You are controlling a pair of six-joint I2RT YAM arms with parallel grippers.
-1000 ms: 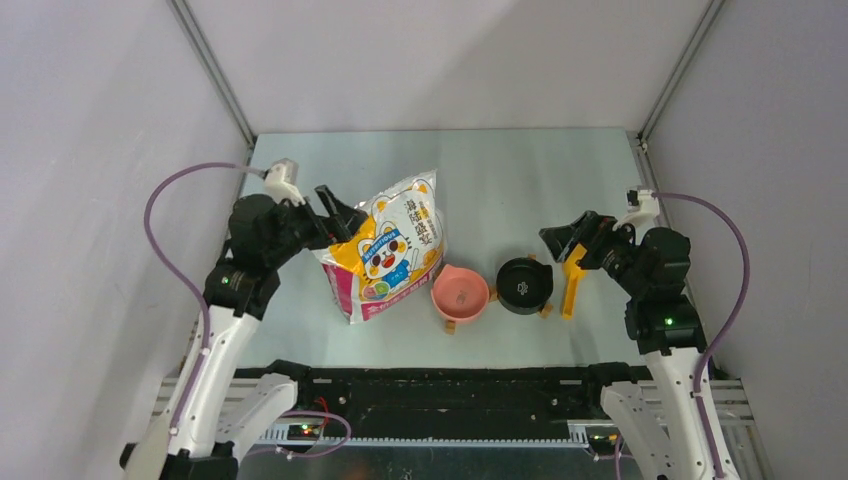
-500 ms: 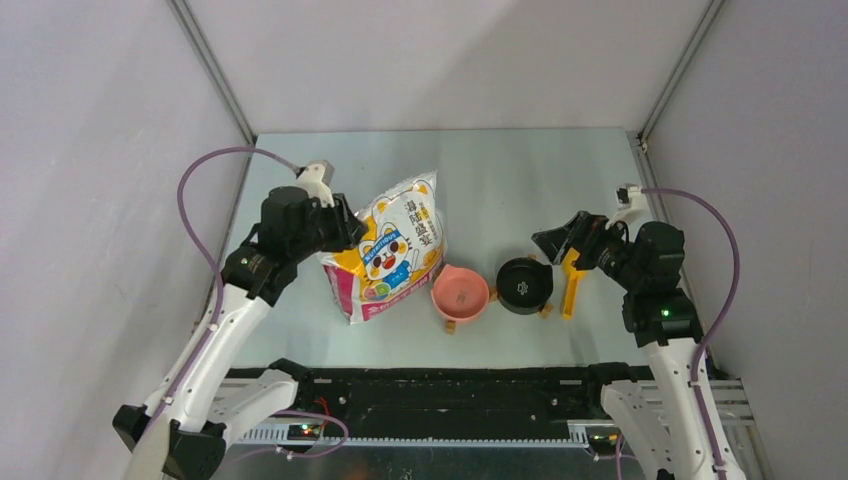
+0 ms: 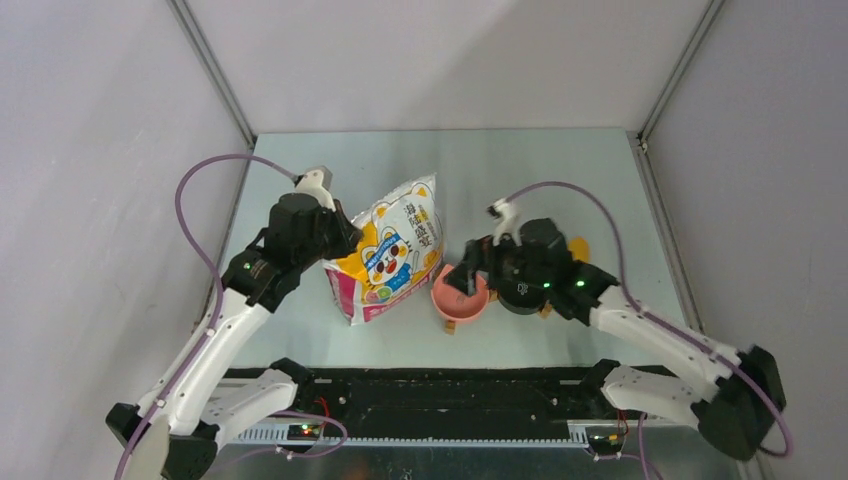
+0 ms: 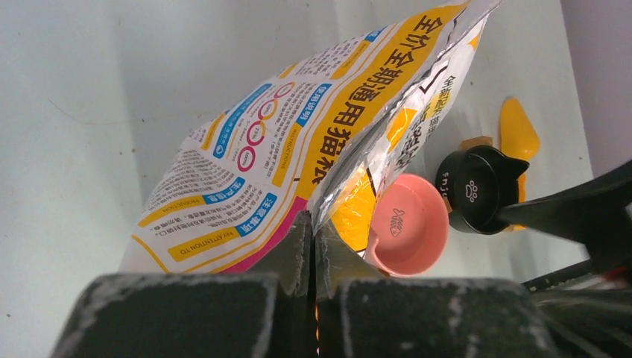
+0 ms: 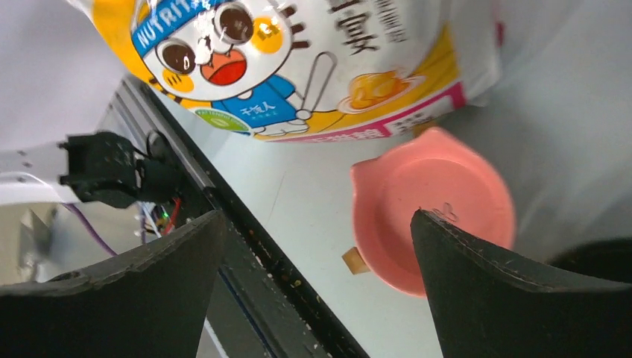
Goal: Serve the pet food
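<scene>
The glossy white, yellow and pink cat bag (image 3: pixel 392 252) stands upright left of centre, and my left gripper (image 3: pixel 338 240) is shut on its left side edge. The left wrist view shows both fingers pinching the bag (image 4: pixel 298 149) seam at the left gripper (image 4: pixel 314 231). No pet food shows; it is out of view. An empty pink bowl (image 3: pixel 452 304) sits just right of the bag. My right gripper (image 3: pixel 468 277) hovers open over it, the pink bowl (image 5: pixel 440 201) lying under the right gripper (image 5: pixel 317 216) beside one finger.
A black bowl (image 4: pixel 477 186) sits right of the pink bowl (image 4: pixel 406 231), with a yellow scoop (image 4: pixel 516 134) behind it. The right arm lies across the black bowl in the top view. The black front rail (image 5: pixel 246 253) runs close to the bowls.
My left gripper moved in and shut on the bag's edge. The right arm swung left from beside the yellow scoop to over the pink bowl, still open.
</scene>
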